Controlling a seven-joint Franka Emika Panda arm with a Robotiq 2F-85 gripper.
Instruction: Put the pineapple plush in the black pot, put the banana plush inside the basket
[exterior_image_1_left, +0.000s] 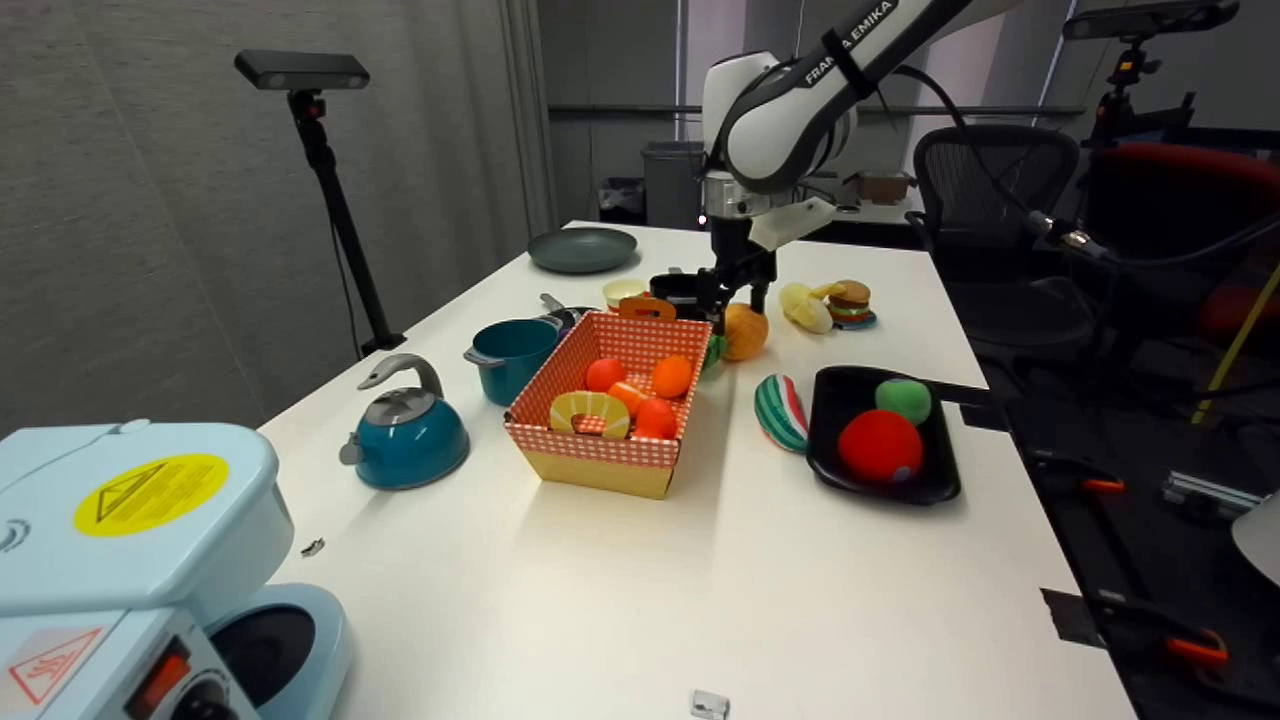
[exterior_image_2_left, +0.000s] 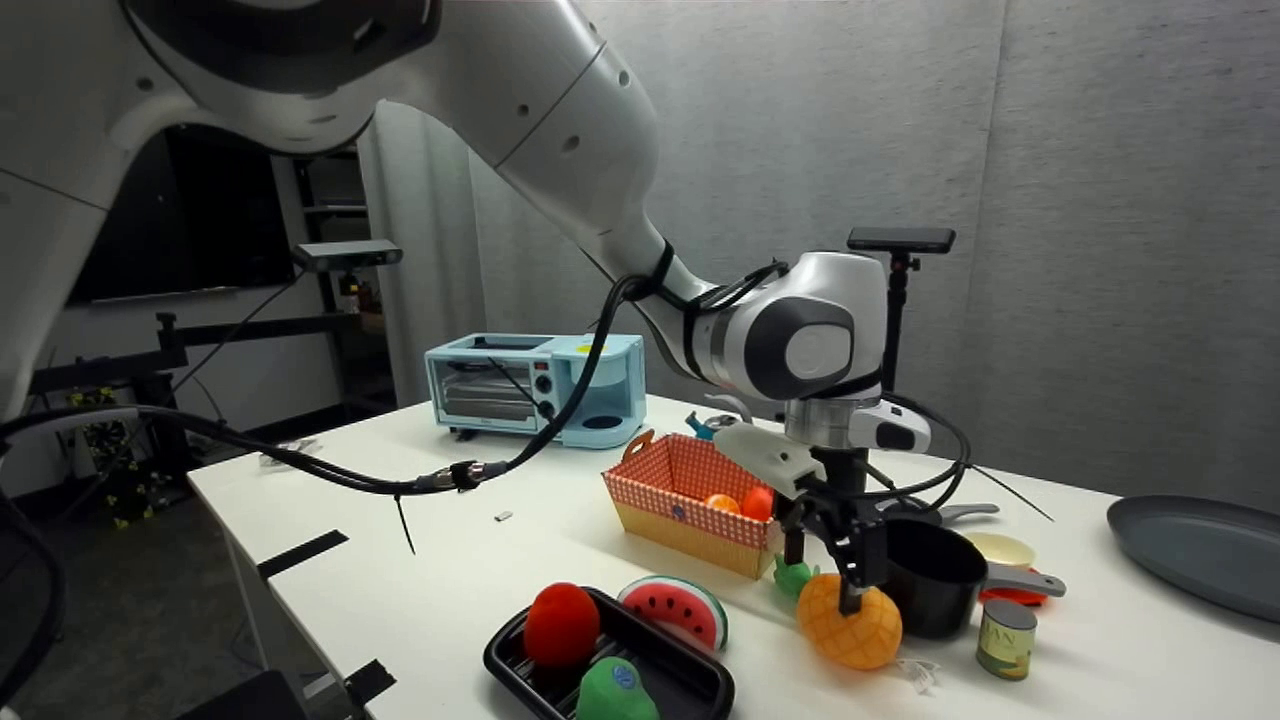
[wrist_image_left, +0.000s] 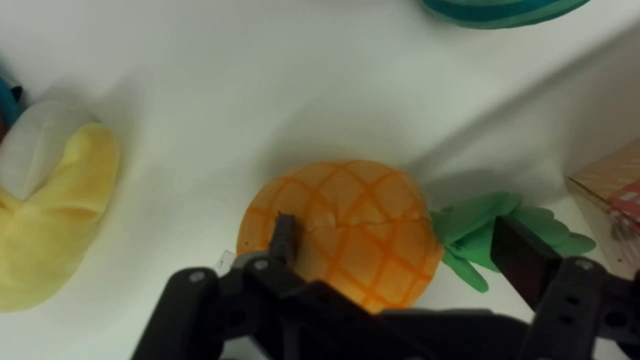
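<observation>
"FRANKA EMIKA" on the robot arm (exterior_image_1_left: 785, 135), crossed by a black strap (exterior_image_1_left: 849, 67), warning triangle (exterior_image_1_left: 125, 495) on a yellow oval (exterior_image_1_left: 185, 488), red-bordered heat triangle (exterior_image_1_left: 56, 664), both on a pale blue appliance (exterior_image_1_left: 245, 555), can (exterior_image_2_left: 1005, 642) label only partly legible

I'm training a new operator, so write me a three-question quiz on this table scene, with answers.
1. Choose: the leafy green top of the rounded orange plush pineapple points toward (a) the rectangular red-and-white checked basket or (b) the curved pale yellow plush banana.
2. True or false: the black two-fingered gripper stands open.
3. Fill the gap: the rectangular black tray holds a rounded red plush toy and a (blank) one.
Key: 1. a; 2. true; 3. green.
</observation>
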